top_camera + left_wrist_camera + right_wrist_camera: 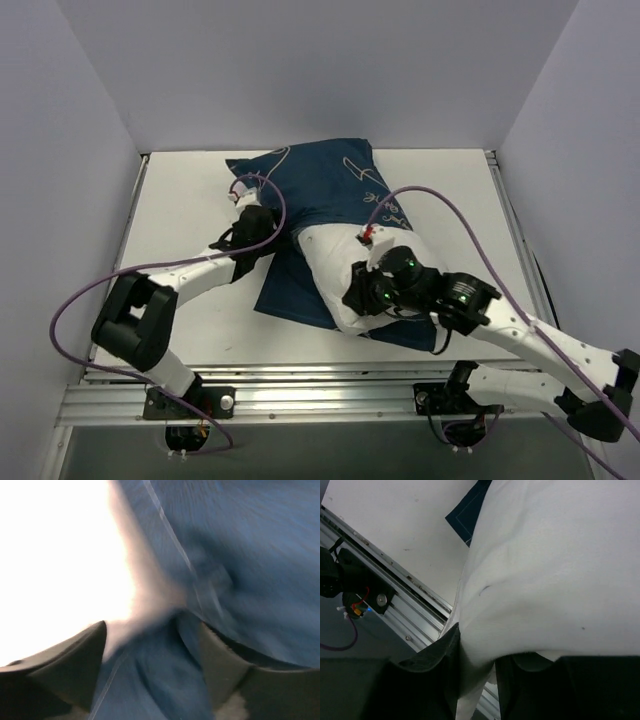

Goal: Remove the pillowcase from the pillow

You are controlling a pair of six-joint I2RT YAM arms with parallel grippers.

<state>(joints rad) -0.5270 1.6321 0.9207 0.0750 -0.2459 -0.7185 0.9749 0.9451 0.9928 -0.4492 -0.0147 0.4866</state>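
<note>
At table [180,200] centre: wrinkled navy pillowcase [320,185], thin white drawings; plump smooth white pillow [325,270] bulging from near end; right gripper [477,652] pinching pillow fold; left gripper [152,632] spread over blurred navy cloth.

The left arm [190,270] reaches forward and toward the middle from its base, elbow bent low and wrist angled inward. The left gripper [152,635] has its dark fingers [80,655] standing well apart, with blurred pillowcase [250,555] cloth in the gap between them. The right arm [540,335] stretches leftward from its base, wrist turned toward the middle. The right gripper [477,655] has its fingers [435,652] drawn close, pinching a fold of the pillow [545,570].
</note>
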